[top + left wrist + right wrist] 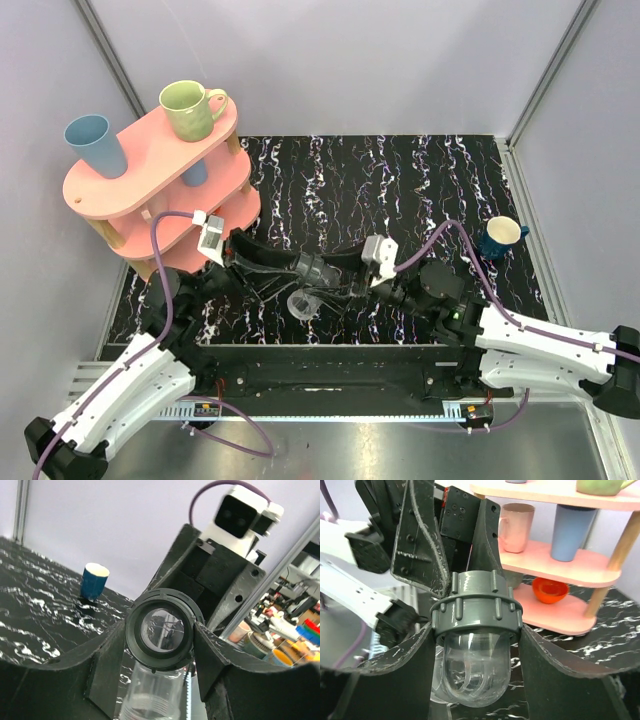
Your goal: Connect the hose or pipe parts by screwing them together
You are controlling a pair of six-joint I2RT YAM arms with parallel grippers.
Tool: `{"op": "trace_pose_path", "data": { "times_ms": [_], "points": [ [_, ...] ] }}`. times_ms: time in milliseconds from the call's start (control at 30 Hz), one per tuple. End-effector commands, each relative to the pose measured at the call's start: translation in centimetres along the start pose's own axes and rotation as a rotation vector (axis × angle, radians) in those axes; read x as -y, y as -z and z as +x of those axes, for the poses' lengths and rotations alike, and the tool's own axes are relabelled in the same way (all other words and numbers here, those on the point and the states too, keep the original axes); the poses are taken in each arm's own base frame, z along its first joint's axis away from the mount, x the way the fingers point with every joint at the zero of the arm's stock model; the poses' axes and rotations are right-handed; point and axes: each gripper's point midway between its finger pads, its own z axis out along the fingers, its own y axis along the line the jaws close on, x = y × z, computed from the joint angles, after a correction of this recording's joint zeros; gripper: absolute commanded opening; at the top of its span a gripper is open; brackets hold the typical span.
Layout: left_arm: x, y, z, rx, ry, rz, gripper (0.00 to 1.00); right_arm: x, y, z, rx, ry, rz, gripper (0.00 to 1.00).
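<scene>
Grey-black moulded plastic with clear sections: two short pipe fittings (312,270), held off the table (420,170) at its middle, where the two arms meet.

- Part one: ribbed collar (476,605) with a clear domed end (472,670) hanging below it.
- Part two: dark ring (161,630), seen end-on, with a clear tube (152,697) beneath.
- Handling: probably light and rigid. The smooth clear walls look slippery and likely brittle, so grip the ribs and the dark ring, never the clear shell. The threads want straight alignment.
- Left gripper (160,645): fingers pressed on both flanks of the dark ring.
- Right gripper (476,635): fingers clamped on the sides of the ribbed collar.
- Pose: both arms reach inward from the near edge, fingers pointing at each other.
- Thread engagement: cannot tell, as the joint is hidden.
</scene>
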Motion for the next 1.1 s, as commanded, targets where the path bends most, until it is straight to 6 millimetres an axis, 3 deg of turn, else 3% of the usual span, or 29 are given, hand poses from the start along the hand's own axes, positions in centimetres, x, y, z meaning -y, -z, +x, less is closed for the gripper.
{"op": "trace_pose_path", "data": {
  "times_ms": [0, 233, 267, 300, 333, 367, 400, 467, 500, 567, 600, 667, 767, 867, 967, 1033, 1067],
  "points": [
    [2.4, -0.1, 1.6, -0.07, -0.21, 0.217, 0.0, -1.5, -0.5, -4.9, 0.134, -0.248, -0.076, 0.0],
    [1.3, 0.1, 1.7, -0.032, -0.247, 0.174, 0.01, -1.0, 0.3, -4.9, 0.159, -0.305, -0.072, 0.0],
    [0.8, 0.2, 1.7, -0.036, -0.232, 0.133, 0.15, -0.8, 0.5, -5.0, 0.157, -0.273, -0.065, 0.0],
    [0.9, 0.1, 1.2, -0.031, -0.238, 0.115, 0.59, -0.3, 0.6, -4.3, 0.128, -0.26, -0.037, 0.0],
    [0.6, 0.1, 0.8, -0.033, -0.221, 0.08, 0.72, -0.1, 0.7, -4.3, 0.117, -0.239, -0.025, 0.0],
    [-0.9, 0.4, 1.2, -0.06, -0.161, -0.025, 0.78, 0.3, 0.9, -4.2, 0.105, -0.181, -0.008, 0.0],
    [-0.5, 0.3, -0.1, -0.051, -0.16, -0.053, 0.84, 0.6, 1.1, -3.3, 0.06, -0.159, 0.006, 0.0],
    [-1.5, 0.7, 0.3, -0.097, -0.08, -0.152, 0.86, 1.3, 1.4, -3.2, 0.037, -0.039, 0.022, 0.0],
    [-0.6, 0.6, -0.9, -0.084, -0.029, -0.165, 0.87, 1.5, 1.6, -2.4, 0.001, -0.001, 0.03, 0.0],
    [-1.6, 0.9, -0.4, -0.128, 0.082, -0.268, 0.87, 2.2, 1.9, -2.0, -0.023, 0.118, 0.042, 0.0],
    [-1.0, 0.7, -1.3, -0.118, 0.137, -0.287, 0.87, 2.4, 2.0, -1.5, -0.046, 0.159, 0.042, 0.0],
    [-1.8, 0.8, -0.5, -0.16, 0.247, -0.366, 0.86, 3.0, 2.2, -1.1, -0.064, 0.299, 0.037, 0.0],
    [-0.6, 0.3, -0.8, -0.172, 0.395, -0.356, 0.86, 3.7, 2.2, -0.7, -0.082, 0.453, 0.041, 0.0],
    [-0.1, 0.3, -0.9, -0.172, 0.492, -0.371, 0.86, 3.5, 2.6, -0.8, -0.045, 0.601, 0.041, 0.0],
    [-0.1, 0.3, -0.9, -0.177, 0.535, -0.391, 0.87, 3.3, 2.8, -2.1, 0.035, 0.67, 0.078, 0.0],
    [-0.5, 0.2, -0.5, -0.187, 0.568, -0.41, 0.87, 1.9, 2.7, -1.8, 0.055, 0.74, 0.042, 0.0],
    [-0.4, 0.2, -0.4, -0.198, 0.577, -0.405, 0.87, 2.1, 2.7, -1.8, 0.048, 0.76, 0.07, 0.0]
  ]
}}
